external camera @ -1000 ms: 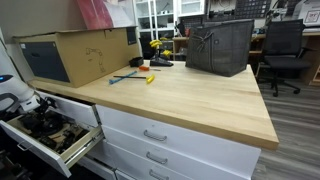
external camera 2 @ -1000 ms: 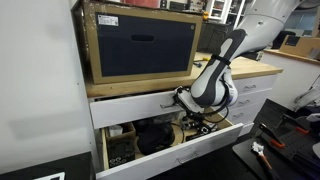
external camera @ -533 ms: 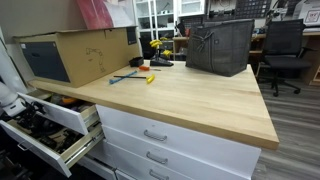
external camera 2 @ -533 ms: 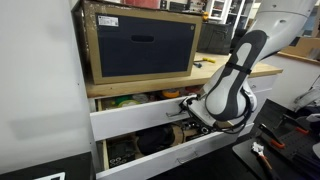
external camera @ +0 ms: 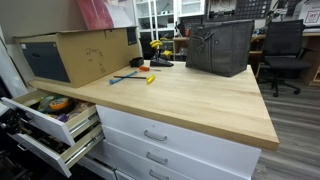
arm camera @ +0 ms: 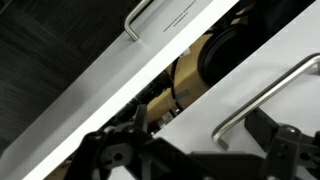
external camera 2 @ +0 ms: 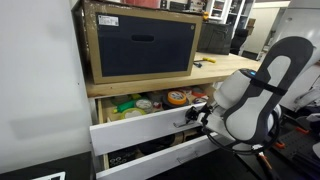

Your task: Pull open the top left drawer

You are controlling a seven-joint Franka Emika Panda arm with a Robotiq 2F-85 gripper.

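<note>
The top left drawer (external camera 2: 140, 127) stands pulled out under the wooden worktop, white-fronted with pale wooden sides. Orange, yellow and green small items (external camera 2: 150, 102) lie in it. It also shows at the left in an exterior view (external camera: 45, 118). My gripper (external camera 2: 197, 117) is at the drawer's front on the handle side. In the wrist view its black fingers (arm camera: 195, 150) look spread, with the silver bar handle (arm camera: 265, 95) of a white front running between them. In that same exterior view the gripper is partly visible at the left edge.
A lower drawer (external camera: 50, 152) with dark contents also stands open beneath it. White drawers with silver bar handles (external camera: 155, 135) are alongside. On the worktop are a cardboard box (external camera: 75, 55), small tools (external camera: 135, 75) and a dark bag (external camera: 220, 45). An office chair (external camera: 285, 50) stands behind.
The top left drawer has slid out steadily from nearly shut to partly open, showing its colourful contents. The arm and gripper have moved back with the drawer front.
</note>
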